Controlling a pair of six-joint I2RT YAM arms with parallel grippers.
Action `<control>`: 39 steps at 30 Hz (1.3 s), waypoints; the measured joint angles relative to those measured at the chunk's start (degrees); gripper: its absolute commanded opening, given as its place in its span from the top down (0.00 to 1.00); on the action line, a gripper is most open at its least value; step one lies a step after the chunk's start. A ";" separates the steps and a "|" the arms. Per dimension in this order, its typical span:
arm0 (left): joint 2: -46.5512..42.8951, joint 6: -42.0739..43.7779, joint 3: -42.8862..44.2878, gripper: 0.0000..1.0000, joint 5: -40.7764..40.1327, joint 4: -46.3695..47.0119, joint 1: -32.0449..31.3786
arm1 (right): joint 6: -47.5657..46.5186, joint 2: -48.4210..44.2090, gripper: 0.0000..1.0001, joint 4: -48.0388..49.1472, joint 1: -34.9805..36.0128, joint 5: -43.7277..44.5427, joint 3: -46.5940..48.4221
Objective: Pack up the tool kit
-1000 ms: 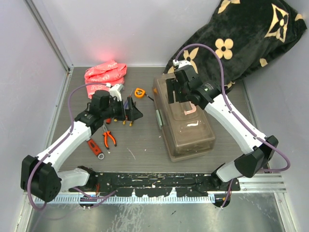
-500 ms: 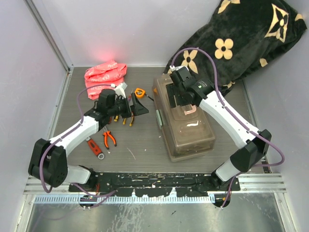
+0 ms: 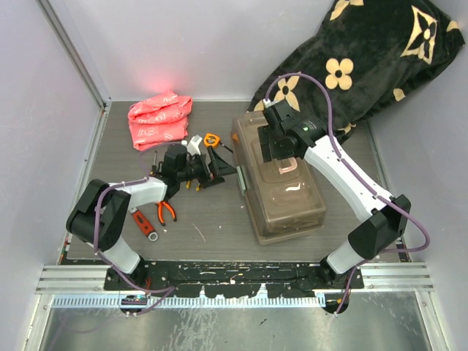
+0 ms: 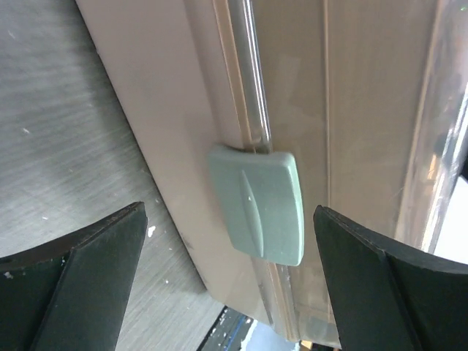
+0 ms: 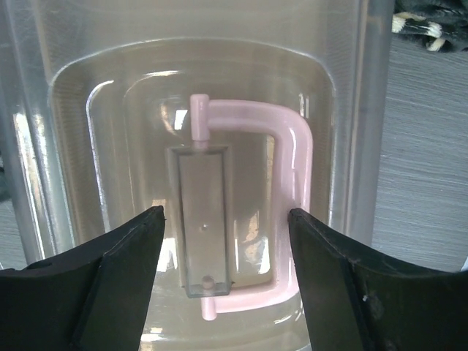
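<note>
— How many tools are counted?
— One tape measure (image 3: 212, 139), one wrench (image 3: 142, 221) and one pair of pliers (image 3: 165, 210) are seen; others are half hidden and left uncounted.
— And the rest?
— One toolbox (image 3: 285, 197), one bag (image 3: 157, 121) and one blanket (image 3: 365, 51) are counted.

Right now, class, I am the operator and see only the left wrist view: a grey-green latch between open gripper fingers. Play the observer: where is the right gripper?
Observer: The right gripper is open over the toolbox lid, above its pink handle.
Operator: Any tools outside?
Observer: Yes: orange pliers and a red wrench lie on the table left of the toolbox.
Operator: Anything else?
Observer: An orange tape measure lies beyond the left gripper.
</note>
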 measured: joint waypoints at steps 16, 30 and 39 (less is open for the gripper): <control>6.67 -12.26 -7.91 0.01 0.63 26.91 -6.01 | -0.04 -5.40 0.27 4.15 -1.75 -3.26 -6.25; 16.02 -19.58 -8.44 0.02 1.92 45.31 -6.36 | -0.17 -6.75 0.27 5.40 -2.16 -2.95 -8.00; 18.03 -21.84 -6.95 0.07 3.52 48.98 -8.90 | -0.33 -8.09 0.28 6.67 -2.60 -0.94 -10.10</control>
